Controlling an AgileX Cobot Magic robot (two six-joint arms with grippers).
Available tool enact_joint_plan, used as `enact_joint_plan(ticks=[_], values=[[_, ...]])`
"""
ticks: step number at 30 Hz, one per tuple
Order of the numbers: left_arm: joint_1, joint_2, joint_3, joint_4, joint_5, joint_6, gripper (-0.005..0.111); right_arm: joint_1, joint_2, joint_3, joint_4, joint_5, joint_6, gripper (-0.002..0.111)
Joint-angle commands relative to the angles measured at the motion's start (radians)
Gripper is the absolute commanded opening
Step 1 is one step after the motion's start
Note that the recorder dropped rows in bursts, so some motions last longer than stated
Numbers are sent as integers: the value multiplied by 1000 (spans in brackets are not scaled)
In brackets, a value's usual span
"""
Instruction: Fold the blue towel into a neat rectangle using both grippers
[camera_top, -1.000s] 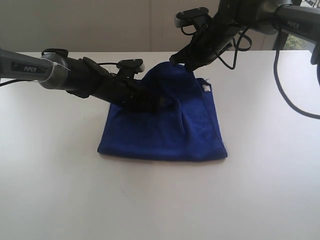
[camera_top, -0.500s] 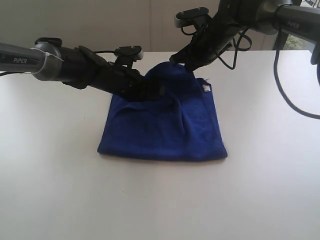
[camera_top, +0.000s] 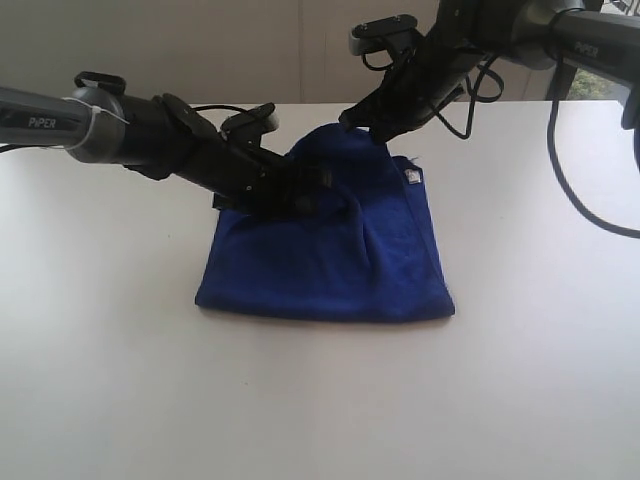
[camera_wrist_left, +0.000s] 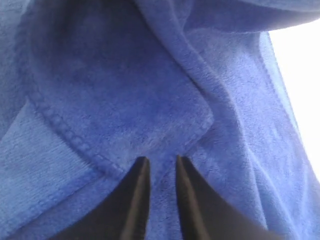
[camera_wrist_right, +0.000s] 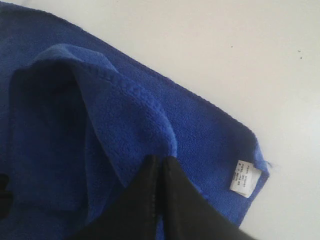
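The blue towel lies partly folded on the white table, its far edge lifted into a hump. My right gripper is shut on that raised hem, and in the right wrist view the jaws pinch the curled edge of the towel. The white tag sits at the towel's far right corner. My left gripper lies low over the towel's middle. In the left wrist view its fingertips stand a little apart over flat cloth, just behind a folded-over hemmed corner.
Bare white table surrounds the towel on the near, left and right sides. A wall runs behind the table's far edge. Black cables hang from the right arm over the table's right part.
The left arm first rose, then turned its wrist and sank a little over the towel's middle. The right gripper and the raised hem have stayed still.
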Motion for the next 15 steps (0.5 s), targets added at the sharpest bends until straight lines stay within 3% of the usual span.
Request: enact_joint_plan(ticks=[1, 12, 15], values=[[-3, 21, 2, 8, 5, -26, 38, -5, -5, 0, 6, 6, -5, 0], [-3, 54, 2, 8, -28, -22, 39, -5, -5, 0, 6, 8, -5, 0], [-3, 72, 2, 8, -20, -26, 34, -5, -5, 0, 6, 8, -5, 0]])
